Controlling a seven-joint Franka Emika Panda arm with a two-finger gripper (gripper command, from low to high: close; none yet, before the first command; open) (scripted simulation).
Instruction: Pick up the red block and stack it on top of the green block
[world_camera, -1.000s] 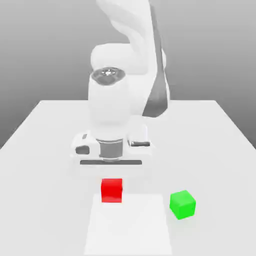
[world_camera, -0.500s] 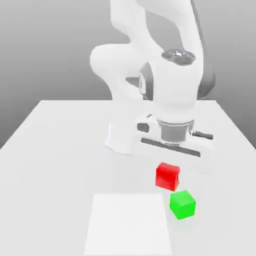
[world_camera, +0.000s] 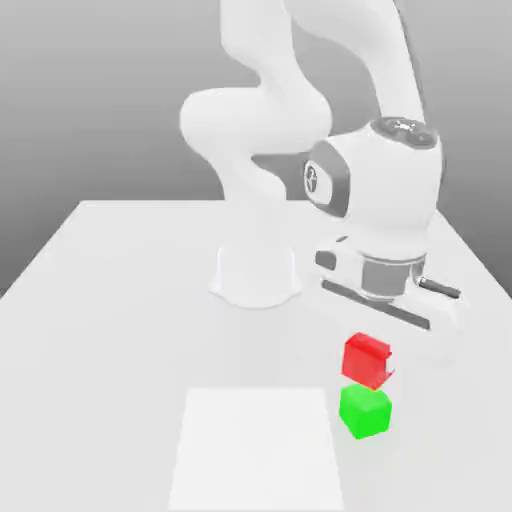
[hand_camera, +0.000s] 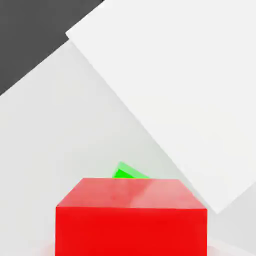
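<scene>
Pale tabletop (world_camera: 130, 370), red block (world_camera: 366, 361) above green block (world_camera: 365, 411), lower right.
Jaws closed on red; stacking seems underway, next calling for alignment, lowering.

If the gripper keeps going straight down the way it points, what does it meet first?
Probably the green block: the red block in the gripper would touch it, likely off-centre. How squarely they line up in depth is unclear.
</scene>
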